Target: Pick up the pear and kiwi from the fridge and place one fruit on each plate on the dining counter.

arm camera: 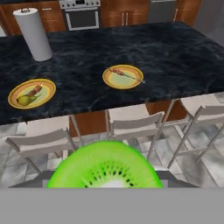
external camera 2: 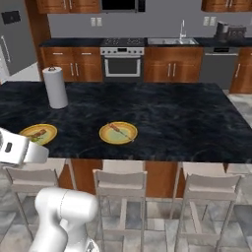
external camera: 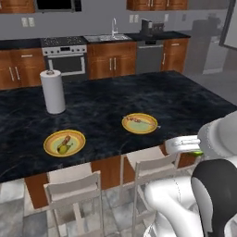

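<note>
In the left base view, a kitchen with brown wooden cabinets, an oven (external camera: 65,58) and a sink (external camera: 109,38) runs along the top of the frame, and the dining counter (external camera: 139,95) with its glossy black marbled top fills the middle. At lower left of the counter a yellow, orange-rimmed plate (external camera: 65,143) carries the pear (external camera: 63,148), a small yellow-green fruit beside a reddish-brown kebab skewer. A second plate (external camera: 140,123), right of centre, bears only a kebab skewer. A paper towel roll (external camera: 53,91) stands upright at upper left, well apart from both plates. Light stools (external camera: 74,192) line the near edge. At right the white arm crosses the frame, and a sliver of bright green kiwi (external camera: 197,153) shows beside it.

In the right base view, the counter spreads wide, with bare black top across the centre and right. The second plate sits near the middle, close to the near edge; the pear's plate lies at the left edge, partly behind the arm.

In the hand view, the kiwi (arm camera: 105,168) fills the bottom centre, its bright green cut face with a ring of dark seeds. The gripper (arm camera: 105,183) seems to grip it, though the fingers are hidden, so how wide they stand cannot be told. Both plates lie above, past the stools.
</note>
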Tool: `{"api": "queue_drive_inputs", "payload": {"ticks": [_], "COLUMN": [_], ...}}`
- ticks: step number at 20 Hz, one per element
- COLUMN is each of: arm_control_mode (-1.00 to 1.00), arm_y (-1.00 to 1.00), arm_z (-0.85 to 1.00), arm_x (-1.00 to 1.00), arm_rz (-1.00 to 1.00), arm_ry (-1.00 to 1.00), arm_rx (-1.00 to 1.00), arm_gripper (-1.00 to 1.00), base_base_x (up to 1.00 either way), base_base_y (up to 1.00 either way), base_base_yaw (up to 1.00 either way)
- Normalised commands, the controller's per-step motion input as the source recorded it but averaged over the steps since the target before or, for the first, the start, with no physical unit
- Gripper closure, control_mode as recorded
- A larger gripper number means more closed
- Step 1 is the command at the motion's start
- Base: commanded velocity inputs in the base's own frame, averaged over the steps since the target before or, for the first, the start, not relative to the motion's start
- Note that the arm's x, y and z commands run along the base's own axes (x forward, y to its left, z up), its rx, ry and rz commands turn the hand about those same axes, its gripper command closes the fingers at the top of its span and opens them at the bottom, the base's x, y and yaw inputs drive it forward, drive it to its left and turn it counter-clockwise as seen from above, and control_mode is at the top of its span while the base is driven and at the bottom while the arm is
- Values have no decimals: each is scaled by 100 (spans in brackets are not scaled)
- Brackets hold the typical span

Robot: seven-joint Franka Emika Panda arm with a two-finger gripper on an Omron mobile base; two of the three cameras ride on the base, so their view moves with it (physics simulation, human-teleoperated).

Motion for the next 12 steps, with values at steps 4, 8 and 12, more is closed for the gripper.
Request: {"api": "queue_drive_inputs", "payload": {"ticks": [4,8,12], "arm_control_mode": [100,100,100], "arm_y": [0,0,0], "arm_z": [0,0,0], "arm_x": [0,0,0], "arm_rz": [0,0,0], "arm_ry": [0,0,0], "arm_rx": [0,0,0], "arm_gripper": [100,100,100], "base_base_x": [49,32,28], "base_base_y": [-6,-21,-28], "base_base_yaw": [27,16,0]}}
